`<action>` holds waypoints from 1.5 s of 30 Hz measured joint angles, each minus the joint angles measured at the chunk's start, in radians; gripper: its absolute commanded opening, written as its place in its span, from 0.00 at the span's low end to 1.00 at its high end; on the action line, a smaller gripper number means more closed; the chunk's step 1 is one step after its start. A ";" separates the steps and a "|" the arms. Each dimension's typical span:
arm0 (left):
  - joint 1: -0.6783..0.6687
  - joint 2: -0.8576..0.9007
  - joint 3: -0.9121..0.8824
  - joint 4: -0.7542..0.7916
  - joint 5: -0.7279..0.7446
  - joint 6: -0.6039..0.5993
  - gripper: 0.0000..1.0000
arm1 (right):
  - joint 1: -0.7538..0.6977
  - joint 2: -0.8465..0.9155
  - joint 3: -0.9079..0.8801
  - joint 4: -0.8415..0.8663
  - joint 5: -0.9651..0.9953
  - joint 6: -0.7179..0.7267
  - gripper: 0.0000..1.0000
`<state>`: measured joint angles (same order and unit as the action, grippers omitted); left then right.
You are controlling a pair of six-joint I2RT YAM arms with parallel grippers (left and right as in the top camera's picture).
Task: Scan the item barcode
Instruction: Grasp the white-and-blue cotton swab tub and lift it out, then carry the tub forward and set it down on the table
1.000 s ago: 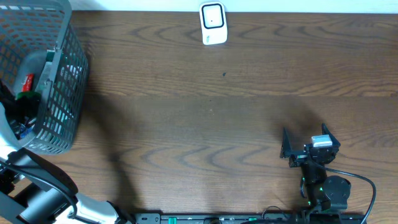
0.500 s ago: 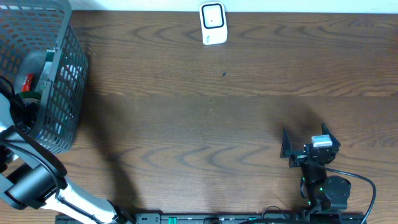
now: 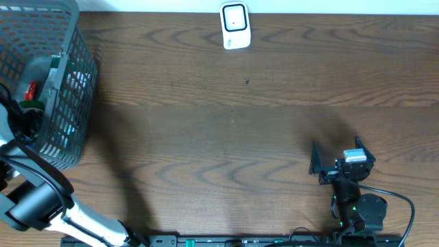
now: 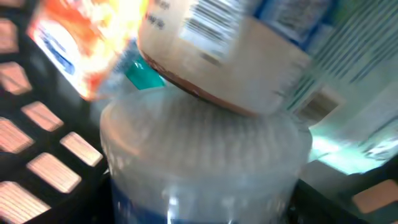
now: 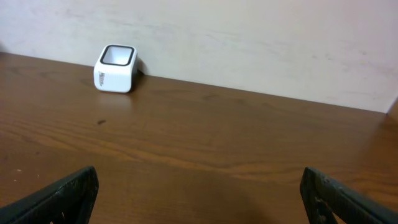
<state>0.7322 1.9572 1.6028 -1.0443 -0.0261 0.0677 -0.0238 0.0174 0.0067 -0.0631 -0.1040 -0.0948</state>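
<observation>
Inside the basket [image 3: 72, 103] at the far left we are seemingly picking up a clear tub [image 4: 205, 149], our left gripper [image 3: 19, 118] with jaws we cannot read, our right gripper [image 5: 199, 175] gaping empty near right; next we are needing a firm grasp before the far scanner [image 3: 235, 26].

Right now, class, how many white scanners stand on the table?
1. The white scanner stands at the far edge of the table, near the middle. The mesh basket at left could hide another.
</observation>
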 measured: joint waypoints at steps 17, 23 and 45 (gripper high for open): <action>0.000 -0.384 0.120 0.081 0.083 -0.143 0.69 | 0.000 0.000 0.000 0.000 0.000 0.000 0.99; -0.017 -0.524 0.121 0.123 0.162 -0.200 0.69 | 0.000 0.000 0.000 0.000 0.000 0.000 0.99; -0.822 -0.589 0.027 -0.151 0.377 -0.222 0.68 | 0.000 0.000 0.000 0.000 0.000 0.000 0.99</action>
<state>-0.0898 1.3685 1.6295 -1.1957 0.3504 -0.1539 -0.0238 0.0174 0.0067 -0.0631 -0.1040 -0.0948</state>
